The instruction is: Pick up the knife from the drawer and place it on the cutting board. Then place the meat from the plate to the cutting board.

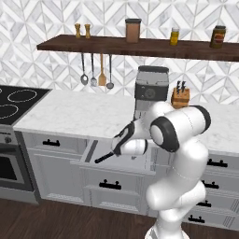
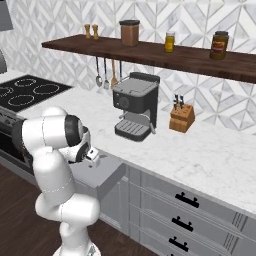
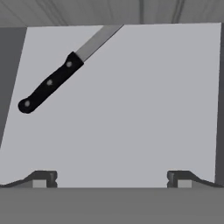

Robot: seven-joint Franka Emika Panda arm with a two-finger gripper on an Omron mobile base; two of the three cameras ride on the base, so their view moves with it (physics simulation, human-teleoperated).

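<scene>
The drawer (image 1: 99, 150) stands pulled out under the counter, its light grey floor (image 3: 131, 109) bare apart from the knife. The knife (image 3: 50, 83) lies diagonally at the upper left of the hand view, black riveted handle toward me and grey blade running up and to the right; its handle (image 1: 103, 158) also sticks out near the drawer's front. My gripper (image 3: 112, 180) hovers over the drawer, open, fingertips (image 3: 43, 178) wide apart with nothing between them and clear of the knife. From the right, my gripper (image 2: 92, 156) hangs above the drawer (image 2: 102, 175). The cutting board, plate and meat are out of view.
A coffee machine (image 1: 151, 91) and a wooden knife block (image 1: 180, 97) stand on the white counter behind the drawer. A stove (image 1: 16, 102) is at the left. Utensils hang below a shelf (image 1: 140, 45) with jars. Closed drawer fronts (image 2: 185, 200) lie to the right.
</scene>
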